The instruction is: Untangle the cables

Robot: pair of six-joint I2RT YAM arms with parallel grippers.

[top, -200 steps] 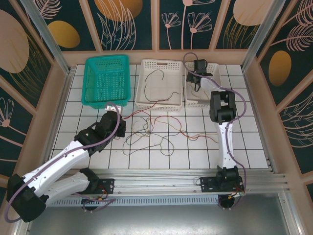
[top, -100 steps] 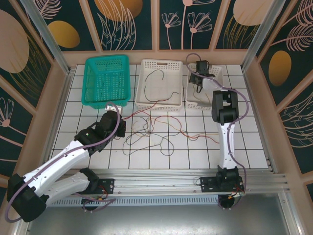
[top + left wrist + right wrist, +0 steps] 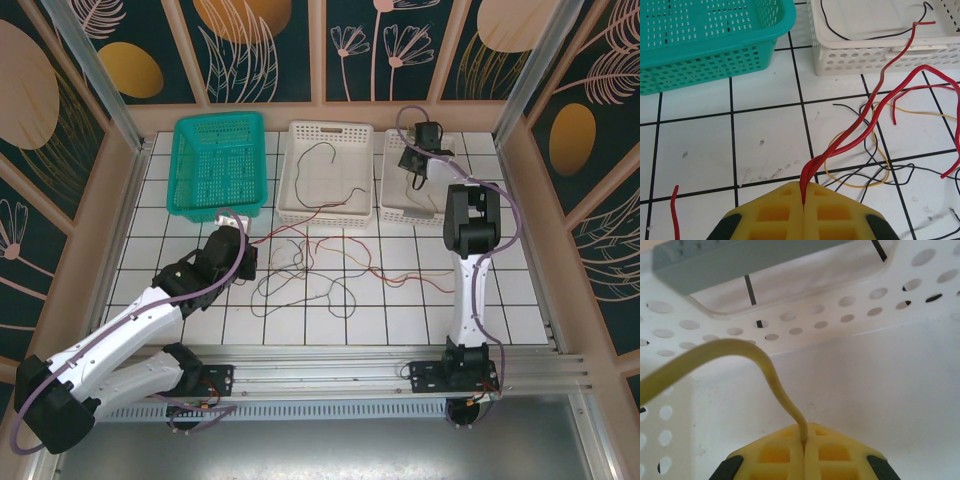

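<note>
The left jaws sit left of centre in the top view, just below the green basket (image 3: pixel 190 208). In the left wrist view their yellow pads (image 3: pixel 775 212) are pressed together on a red cable (image 3: pixel 865 120). It rises from the bottom centre of that frame towards the upper right, and its end reaches the rim of the middle white basket (image 3: pixel 875 62).

The rest of the cables (image 3: pixel 310 275) lie in a loose tangle on the white tiled tabletop (image 3: pixel 140 240), in the centre of the top view, below the baskets. Red, yellow and dark strands cross one another there. A yellow loop (image 3: pixel 855 185) lies on the tiles beside the held red strand. One dark cable (image 3: pixel 318 150) lies inside the middle white basket (image 3: pixel 320 215).

The right jaws are over the right white basket (image 3: pixel 410 212), in the upper right of the top view. They are closed on a yellow-tan cable (image 3: pixel 765 365), which arches up and off to the left edge of the right wrist view, in front of the perforated basket wall (image 3: pixel 840 310).
</note>
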